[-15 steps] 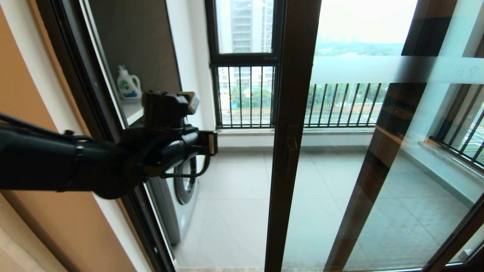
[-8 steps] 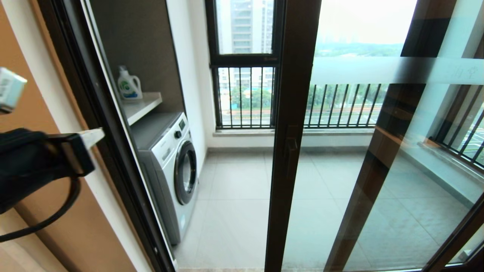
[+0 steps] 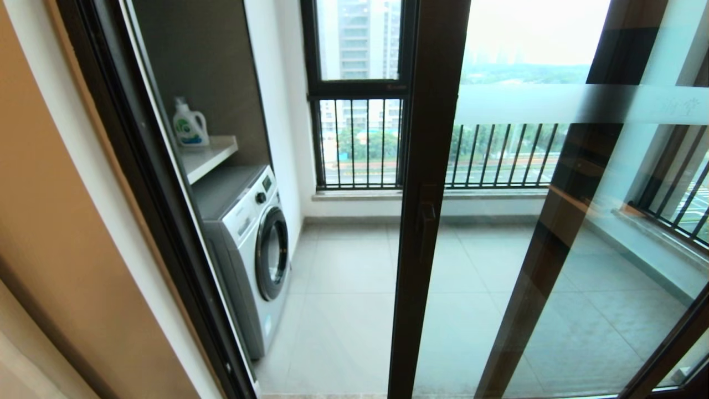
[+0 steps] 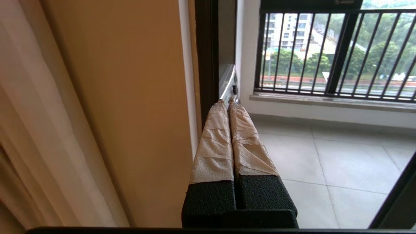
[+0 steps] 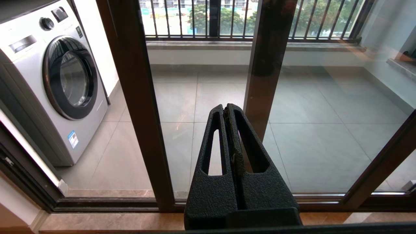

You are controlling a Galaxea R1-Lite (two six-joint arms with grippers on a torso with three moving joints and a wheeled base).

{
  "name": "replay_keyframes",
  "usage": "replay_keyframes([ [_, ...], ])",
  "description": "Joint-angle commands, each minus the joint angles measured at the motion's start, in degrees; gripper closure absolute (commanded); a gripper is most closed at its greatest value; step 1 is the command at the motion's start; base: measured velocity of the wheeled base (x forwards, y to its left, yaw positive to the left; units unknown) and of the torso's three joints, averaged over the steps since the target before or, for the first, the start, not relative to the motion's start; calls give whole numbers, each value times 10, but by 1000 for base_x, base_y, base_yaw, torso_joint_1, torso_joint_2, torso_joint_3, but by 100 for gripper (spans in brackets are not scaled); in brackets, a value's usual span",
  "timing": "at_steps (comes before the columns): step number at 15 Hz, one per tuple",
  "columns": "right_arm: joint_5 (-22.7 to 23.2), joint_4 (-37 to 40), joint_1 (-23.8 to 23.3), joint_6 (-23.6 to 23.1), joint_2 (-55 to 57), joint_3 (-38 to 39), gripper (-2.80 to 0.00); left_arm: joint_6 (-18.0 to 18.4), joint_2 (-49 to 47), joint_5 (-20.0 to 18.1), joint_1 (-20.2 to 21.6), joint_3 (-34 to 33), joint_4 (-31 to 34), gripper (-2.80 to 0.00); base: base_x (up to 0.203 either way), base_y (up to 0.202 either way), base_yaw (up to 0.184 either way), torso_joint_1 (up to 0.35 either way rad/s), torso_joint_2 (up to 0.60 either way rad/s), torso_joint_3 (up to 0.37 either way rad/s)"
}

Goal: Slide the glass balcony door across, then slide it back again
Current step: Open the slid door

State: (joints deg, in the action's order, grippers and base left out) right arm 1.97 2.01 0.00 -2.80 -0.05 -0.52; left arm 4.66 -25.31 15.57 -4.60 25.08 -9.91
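— Glass balcony door [image 3: 426, 210]: where does it stand?
— Partway across the opening, its brown stile mid-doorway, washing machine [image 3: 249, 244] visible through the gap.
— Left gripper [image 4: 226, 101]?
— Beside the orange wall [image 4: 123, 97], jaws pressed together, empty.
— Right gripper [image 5: 227, 110]?
— Facing the door, jaws together too.

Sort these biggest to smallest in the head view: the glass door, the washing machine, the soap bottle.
1. glass balcony door
2. washing machine
3. detergent bottle, though it stands farther from the camera.
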Motion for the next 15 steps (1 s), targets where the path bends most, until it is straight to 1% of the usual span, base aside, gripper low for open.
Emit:
replay_keyframes([
  [1, 0, 0, 0, 0, 0, 0, 0, 32, 151, -13, 24, -77, 1, 0, 0, 0, 0, 0, 0, 0],
  [2, 0, 0, 0, 0, 0, 0, 0, 53, 201, -24, 30, -111, 0, 0, 0, 0, 0, 0, 0, 0],
  [3, 0, 0, 0, 0, 0, 0, 0, 74, 237, -32, 34, -158, -14, 0, 0, 0, 0, 0, 0, 0],
  [4, 0, 0, 0, -1, 0, 0, 0, 89, 254, -42, 38, -212, -47, 0, 0, 0, 0, 0, 0, 0],
  [5, 0, 0, 0, 0, 0, 0, 0, 93, 254, -59, 40, -244, -51, 0, 0, 0, 0, 0, 0, 0],
  [6, 0, 0, 0, 0, 0, 0, 0, 90, 253, -106, 42, -253, -24, 0, 0, 0, 0, 0, 0, 0],
  [7, 0, 0, 0, -1, 0, 0, 0, 77, 253, -135, 44, -252, 25, 0, 0, 0, 0, 0, 0, 0],
  [8, 0, 0, 0, -1, 0, 0, 0, 69, 252, -150, 44, -251, 65, 0, 0, 0, 0, 0, 0, 0],
  [9, 0, 0, 0, -1, 0, 0, 0, 66, 252, -178, 44, -251, 83, 0, 0, 0, 0, 0, 0, 0],
  [10, 0, 0, 0, 0, 0, 0, 0, 61, 252, -186, 44, -249, 111, 0, 0, 0, 0, 0, 0, 0],
  [12, 0, 0, 0, 0, 0, 0, 0, 11, 252, -183, 44, -248, 112, 0, 0, 0, 0, 0, 0, 0],
  [15, 0, 0, 0, -1, 0, 0, 0, 5, 252, -182, 44, -248, 109, 0, 0, 0, 0, 0, 0, 0],
])
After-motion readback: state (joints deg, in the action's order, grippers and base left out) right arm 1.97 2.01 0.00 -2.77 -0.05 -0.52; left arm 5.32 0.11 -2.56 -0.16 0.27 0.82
